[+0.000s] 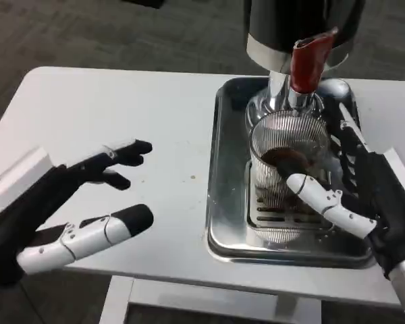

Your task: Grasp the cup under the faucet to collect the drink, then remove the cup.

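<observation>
I see the cup (287, 169) standing upright on the slotted grate of the metal tray (224, 202), directly under the faucet (304, 64) with its red handle. The cup is clear, with fine ribs on its wall, and some dark drink is already in the lower part.

My right hand (354, 185) is around the cup from the right side. One white finger lies across the front of the wall, and the others reach behind it. I judge that it is open around the cup and not yet gripping it, though I cannot see if there is any contact at the back.

My left hand (77, 202) hovers over the white counter (121, 108), well apart from the tray. Its fingers are spread and it carries nothing.

About handling: the cup looks like glass, so I think it is rigid. A hard squeeze should not bend the wall or push the drink out. The ribs should give some grip, but the wall may be wet. I would take hold at the middle height, on opposite sides, with gentle pressure. When removing it, I would keep it upright and bring it out low and forward, to pass clear of the spout above.
</observation>
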Controlling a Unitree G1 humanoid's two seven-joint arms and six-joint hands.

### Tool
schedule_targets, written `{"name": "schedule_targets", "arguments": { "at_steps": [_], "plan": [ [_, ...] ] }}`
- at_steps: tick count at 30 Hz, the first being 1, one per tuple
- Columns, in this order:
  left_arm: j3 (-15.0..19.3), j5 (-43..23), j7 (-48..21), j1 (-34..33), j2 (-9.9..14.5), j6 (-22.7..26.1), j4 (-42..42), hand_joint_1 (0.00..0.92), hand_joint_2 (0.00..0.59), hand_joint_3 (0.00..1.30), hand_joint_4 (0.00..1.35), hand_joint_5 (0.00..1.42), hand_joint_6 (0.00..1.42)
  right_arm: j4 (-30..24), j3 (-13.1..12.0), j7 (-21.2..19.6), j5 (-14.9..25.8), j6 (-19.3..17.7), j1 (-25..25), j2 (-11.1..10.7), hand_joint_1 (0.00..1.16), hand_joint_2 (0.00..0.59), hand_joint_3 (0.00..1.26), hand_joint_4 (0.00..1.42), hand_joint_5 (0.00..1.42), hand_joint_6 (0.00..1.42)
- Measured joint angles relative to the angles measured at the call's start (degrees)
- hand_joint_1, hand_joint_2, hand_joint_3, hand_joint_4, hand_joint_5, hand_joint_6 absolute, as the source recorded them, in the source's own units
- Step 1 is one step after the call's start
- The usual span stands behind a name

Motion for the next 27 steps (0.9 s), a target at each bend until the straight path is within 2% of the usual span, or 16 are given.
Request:
{"name": "schedule_targets", "arguments": {
  "at_steps": [10,14,27],
  "plan": [
    [1.1,-0.2,0.5,5.2,-1.4,0.0,-1.8,0.03,0.089,0.18,0.19,0.3,0.23,1.3,1.1,-0.2,-0.6,-0.2,-0.5,-0.5,0.55,0.236,0.0,0.0,0.06,0.15],
    [2.6,-0.3,0.5,6.4,-1.4,0.0,-2.6,0.03,0.09,0.19,0.2,0.3,0.23,1.9,1.6,-0.9,-1.6,-0.2,-0.7,-0.4,0.55,0.236,0.0,0.0,0.05,0.15],
    [4.5,-1.9,0.4,8.9,-1.4,1.0,-4.2,0.031,0.09,0.19,0.2,0.3,0.23,2.8,4.2,-4.3,-5.3,-0.2,-1.5,2.4,0.58,0.232,0.0,0.0,0.07,0.16]
  ]
}}
